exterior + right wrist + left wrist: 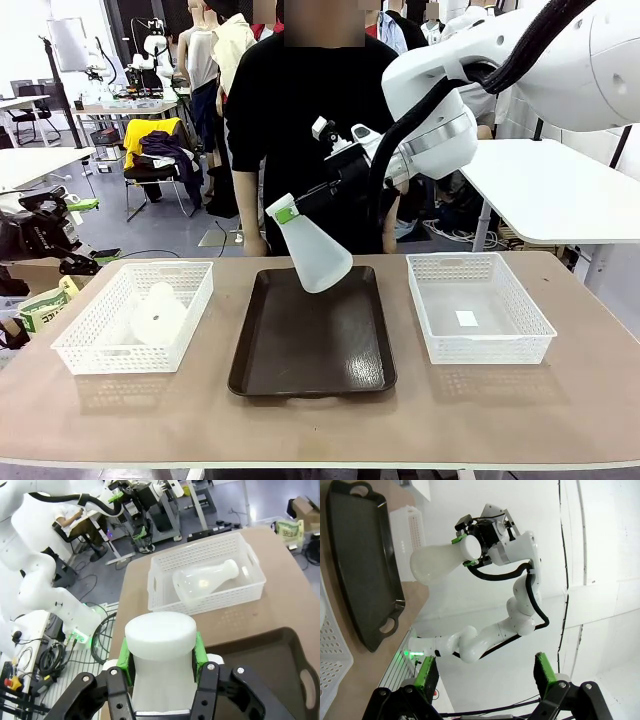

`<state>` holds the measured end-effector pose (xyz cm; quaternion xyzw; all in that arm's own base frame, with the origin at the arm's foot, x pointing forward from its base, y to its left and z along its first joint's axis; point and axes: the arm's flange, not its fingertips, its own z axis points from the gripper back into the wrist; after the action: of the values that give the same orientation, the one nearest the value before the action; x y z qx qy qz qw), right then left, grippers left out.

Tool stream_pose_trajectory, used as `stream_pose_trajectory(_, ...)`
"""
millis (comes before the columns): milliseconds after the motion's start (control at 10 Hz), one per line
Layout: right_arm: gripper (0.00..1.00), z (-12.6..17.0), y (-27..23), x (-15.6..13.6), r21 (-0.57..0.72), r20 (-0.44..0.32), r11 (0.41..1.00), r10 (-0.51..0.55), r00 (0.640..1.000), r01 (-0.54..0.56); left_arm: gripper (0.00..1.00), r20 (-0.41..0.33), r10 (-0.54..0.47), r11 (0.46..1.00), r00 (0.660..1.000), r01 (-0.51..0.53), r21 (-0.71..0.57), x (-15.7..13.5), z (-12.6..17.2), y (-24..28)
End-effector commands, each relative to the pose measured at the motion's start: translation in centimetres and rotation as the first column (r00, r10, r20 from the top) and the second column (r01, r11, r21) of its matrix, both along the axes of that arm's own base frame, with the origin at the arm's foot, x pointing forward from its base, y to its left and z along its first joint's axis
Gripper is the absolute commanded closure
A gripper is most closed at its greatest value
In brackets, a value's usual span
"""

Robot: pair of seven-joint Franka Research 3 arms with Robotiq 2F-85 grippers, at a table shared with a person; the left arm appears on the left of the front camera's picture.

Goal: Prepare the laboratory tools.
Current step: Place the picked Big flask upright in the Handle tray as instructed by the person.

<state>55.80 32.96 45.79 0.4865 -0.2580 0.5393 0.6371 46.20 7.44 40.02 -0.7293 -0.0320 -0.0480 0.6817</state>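
Note:
My right gripper (286, 213) is shut on the neck of a frosted-white conical flask (314, 252), which hangs tilted, base down, over the far edge of the dark brown tray (312, 345). In the right wrist view the flask's neck (160, 635) sits between the green pads (199, 652) of that gripper (160, 662). A second flask (160, 316) lies on its side in the left white basket (95, 325), also seen from the right wrist as the flask (204, 582). My left gripper (485, 674) is open and holds nothing; it looks across at the held flask (436, 562).
An empty white lattice basket (520, 310) stands right of the tray. A person in a black top stands at the table's far side behind the tray. Bare tabletop runs along the near edge. A cardboard box and packets sit off the table's left end.

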Motion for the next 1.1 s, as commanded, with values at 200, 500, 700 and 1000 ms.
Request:
stream_pose_trajectory(200, 1.0, 0.1, 0.2, 0.0, 0.0, 0.002, 1.0, 0.002, 1.0, -0.002, 0.0, 0.008, -0.002, 1.0, 1.0, 0.002, -0.005, -0.1, 0.2, 0.1)
stream_pose_trajectory(500, 1.0, -2.8, -0.3, 0.8, 0.239, 0.045, 0.935, 0.259, 0.965, -0.262, 0.0, 0.008, -0.002, 1.0, 1.0, 0.002, -0.005, -0.1, 0.2, 0.1)
stream_pose_trajectory(700, 1.0, -4.6, -1.1, 1.4, 0.405, 0.144, 0.855, 0.29, 0.946, -0.324, 0.0, 0.008, -0.002, 1.0, 1.0, 0.002, -0.005, -0.1, 0.2, 0.1)
stream_pose_trajectory(1000, 1.0, -7.9, -0.6, 2.7, 0.504, 0.21, 0.788, 0.285, 0.935, -0.354, 0.0, 0.008, -0.002, 1.0, 1.0, 0.002, -0.005, -0.1, 0.2, 0.1)
